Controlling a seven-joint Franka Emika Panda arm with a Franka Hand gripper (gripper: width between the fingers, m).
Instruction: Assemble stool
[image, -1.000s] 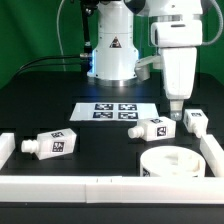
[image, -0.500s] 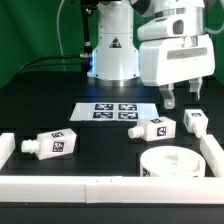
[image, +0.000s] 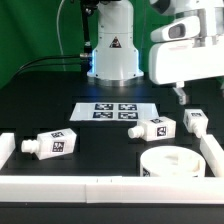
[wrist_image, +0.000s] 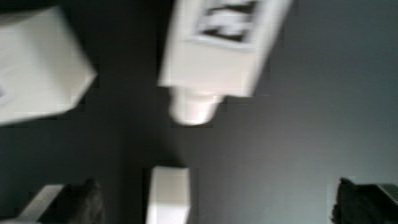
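Exterior view: the hand (image: 183, 96) hangs wide and empty above the right leg (image: 195, 121). The seat (image: 175, 162) lies nearer on the bench (image: 60, 110), with the middle leg (image: 153, 128) and left leg (image: 50, 144) leftward. Probably a pick: centre over the leg's body, jaws across its narrow sides.

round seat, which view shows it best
The exterior view: the seat lies in plain sight by the front rail. The wrist view shows a tagged leg, but nothing clearly the seat.
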